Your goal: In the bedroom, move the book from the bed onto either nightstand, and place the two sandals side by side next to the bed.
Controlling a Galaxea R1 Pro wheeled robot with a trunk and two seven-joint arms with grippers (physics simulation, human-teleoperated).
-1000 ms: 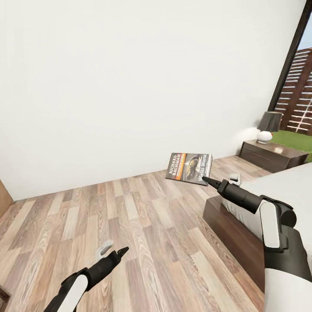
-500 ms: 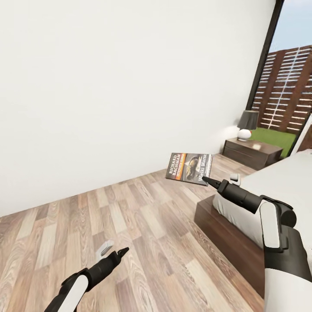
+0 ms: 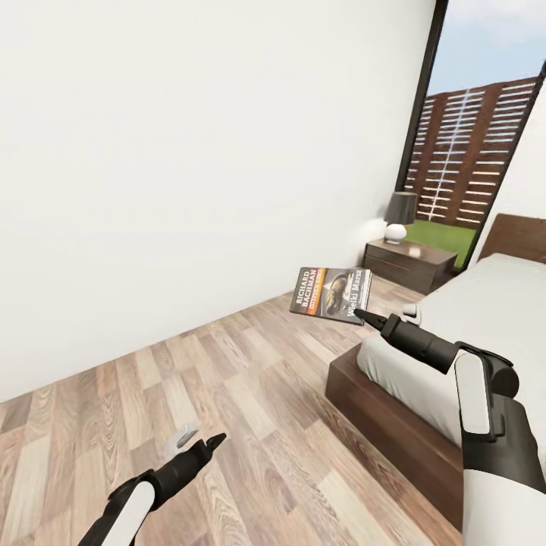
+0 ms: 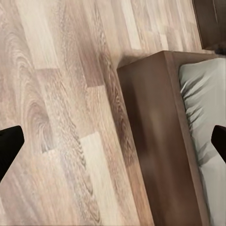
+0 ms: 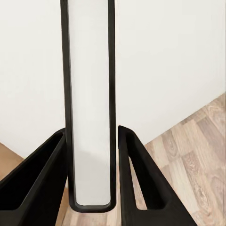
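Observation:
My right gripper [image 3: 362, 314] is shut on the book [image 3: 331, 294], a dark paperback with an orange band, held in the air above the floor beside the bed's foot corner. In the right wrist view the book [image 5: 88, 94] stands edge-on between the two black fingers [image 5: 44, 179]. The bed [image 3: 485, 303] with its off-white mattress and brown frame lies at the right. The dark-brown nightstand [image 3: 409, 262] stands by the headboard [image 3: 523, 235]. My left gripper [image 3: 201, 437] hangs open and empty low over the floor; its fingertips [image 4: 9, 146] are wide apart. The sandals are out of view.
A lamp [image 3: 400, 216] with a dark shade stands on the nightstand. A white wall [image 3: 189, 152] runs along the left, and a tall window [image 3: 470, 152] is behind the nightstand. Wooden floor [image 3: 250, 379] lies between wall and bed. The left wrist view looks down on the bed frame's corner [image 4: 160, 132].
The camera has turned right: the nightstand, lamp and bed have slid left in the picture and the headboard has come into view. Both arms and the held book keep their places.

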